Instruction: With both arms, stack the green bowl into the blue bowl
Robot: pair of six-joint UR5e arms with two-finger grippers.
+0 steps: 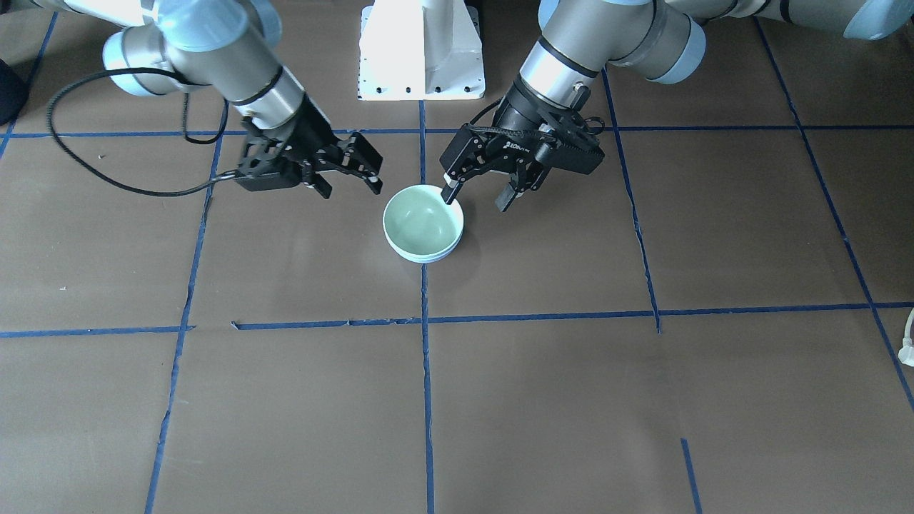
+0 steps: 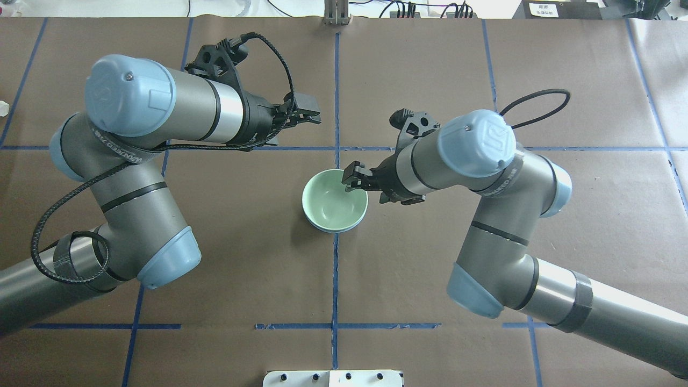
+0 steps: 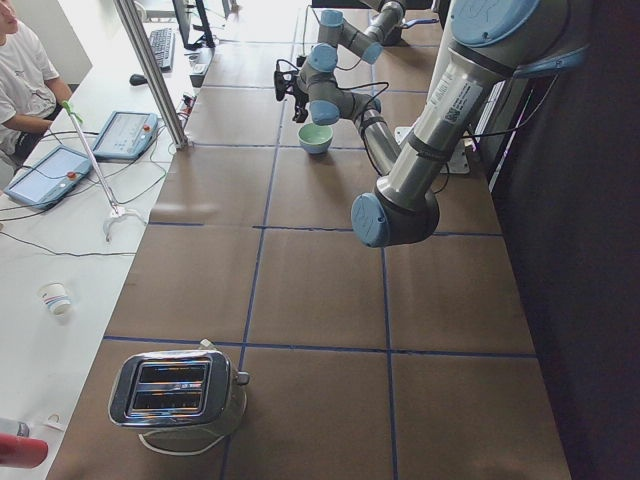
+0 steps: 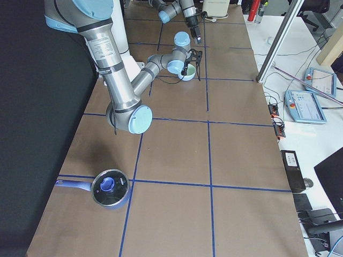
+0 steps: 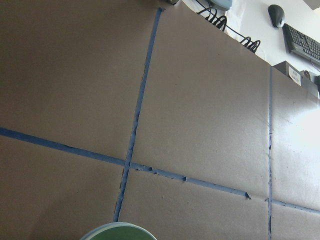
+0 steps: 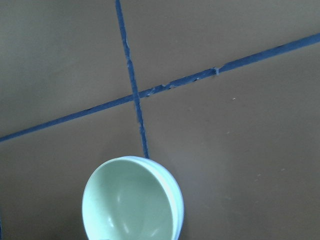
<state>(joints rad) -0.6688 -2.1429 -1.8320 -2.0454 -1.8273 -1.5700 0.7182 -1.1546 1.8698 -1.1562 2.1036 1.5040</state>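
The green bowl (image 1: pixel 420 223) sits nested inside the blue bowl (image 1: pixel 437 257), whose rim shows only as a thin band under it, on the centre tape line. The stack also shows in the overhead view, green bowl (image 2: pixel 333 198) in blue bowl (image 2: pixel 329 230), and in the right wrist view (image 6: pixel 127 200). My left gripper (image 1: pixel 477 196) is open and empty, raised beside the stack, one fingertip lining up with the rim in the front view. My right gripper (image 1: pixel 350 187) is open and empty, raised on the other side. In the overhead view the right gripper (image 2: pixel 352 180) hangs over the rim and the left gripper (image 2: pixel 309 115) is farther out.
The white pedestal base (image 1: pixel 421 50) stands behind the bowls. A toaster (image 3: pixel 180 390) stands at the table's left end and a lidded blue pot (image 4: pixel 110 188) at its right end. An operator (image 3: pixel 20 70) sits at a side desk.
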